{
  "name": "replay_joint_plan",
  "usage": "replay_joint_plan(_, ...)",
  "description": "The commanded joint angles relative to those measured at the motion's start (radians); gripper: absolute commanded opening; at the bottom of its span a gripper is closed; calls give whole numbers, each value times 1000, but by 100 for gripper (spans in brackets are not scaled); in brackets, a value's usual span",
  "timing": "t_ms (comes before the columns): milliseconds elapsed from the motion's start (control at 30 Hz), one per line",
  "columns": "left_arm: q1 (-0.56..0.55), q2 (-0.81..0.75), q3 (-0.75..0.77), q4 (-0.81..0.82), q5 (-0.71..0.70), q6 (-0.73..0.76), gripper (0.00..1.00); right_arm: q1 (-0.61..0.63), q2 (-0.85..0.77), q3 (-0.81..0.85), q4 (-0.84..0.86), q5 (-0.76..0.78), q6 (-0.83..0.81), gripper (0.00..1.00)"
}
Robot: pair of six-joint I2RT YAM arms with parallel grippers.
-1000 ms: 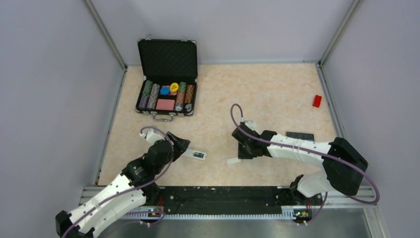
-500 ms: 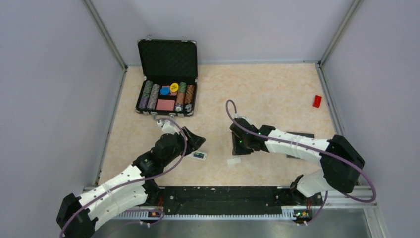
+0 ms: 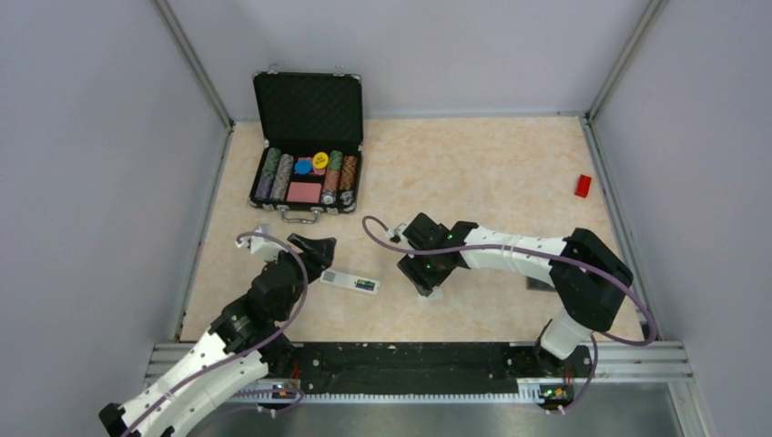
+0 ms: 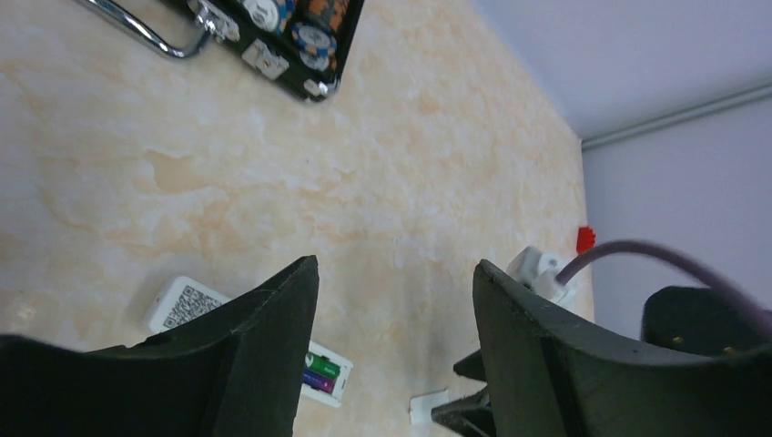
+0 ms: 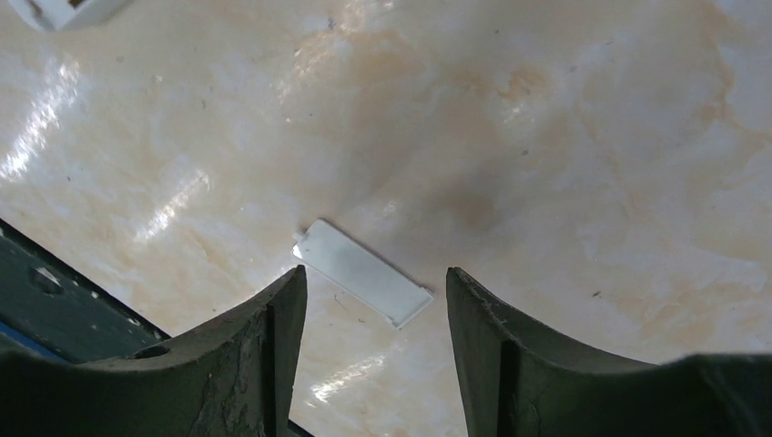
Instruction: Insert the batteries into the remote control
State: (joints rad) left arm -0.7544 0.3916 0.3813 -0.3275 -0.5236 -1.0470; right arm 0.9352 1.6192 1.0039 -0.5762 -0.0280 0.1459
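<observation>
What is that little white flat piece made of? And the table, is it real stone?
The white cover plate looks like smooth plastic: thin, evenly white, with a small moulded tab at one corner. The table top looks like polished marble, beige with orange veins and shiny glare, but it may be only a printed marble-look sheet; that cannot be told.

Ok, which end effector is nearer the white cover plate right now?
Right. The right end effector hovers open over the cover plate, which shows between its jaws; the left end effector is off at the far end of the remote control.
</observation>
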Motion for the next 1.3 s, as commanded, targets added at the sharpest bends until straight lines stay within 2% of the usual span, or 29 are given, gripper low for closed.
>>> replay_joint_plan(0, -2, -70, 71, -78, -161, 47, 67, 22, 27, 37, -41, -76, -234, 57)
replay_joint_plan(133, -2, -106, 77, -84, -214, 78, 68, 52, 34, 19, -16, -34, -334, 57)
replay_joint_plan(433, -2, -105, 67, -56, -259, 87, 70, 66, 109, 23, -25, -27, -420, 54)
replay_joint_plan(567, -2, -107, 56, -50, -270, 81, 70, 81, 134, 5, -37, -8, -419, 46)
replay_joint_plan(733, -2, -105, 44, -41, -274, 76, 70, 85, 189, 15, -41, 113, -244, 36)
replay_joint_plan(933, -2, -107, 44, -54, -271, 62, 70, 77, 190, -1, -2, 85, 25, 32)
replay_joint_plan(1033, -2, -108, 42, -57, -268, 57, 70, 76, 173, -5, 5, 123, 145, 29)
replay_joint_plan(1067, -2, -109, 42, -59, -265, 55, 70, 75, 167, -7, 2, 141, 172, 31)
replay_joint_plan(1167, -2, -108, 38, -61, -254, 46, 70, 76, 125, -8, -2, 239, 216, 50)
replay_joint_plan(1267, -2, -108, 33, -64, -247, 37, 70, 76, 53, -16, 6, 285, 207, 61)
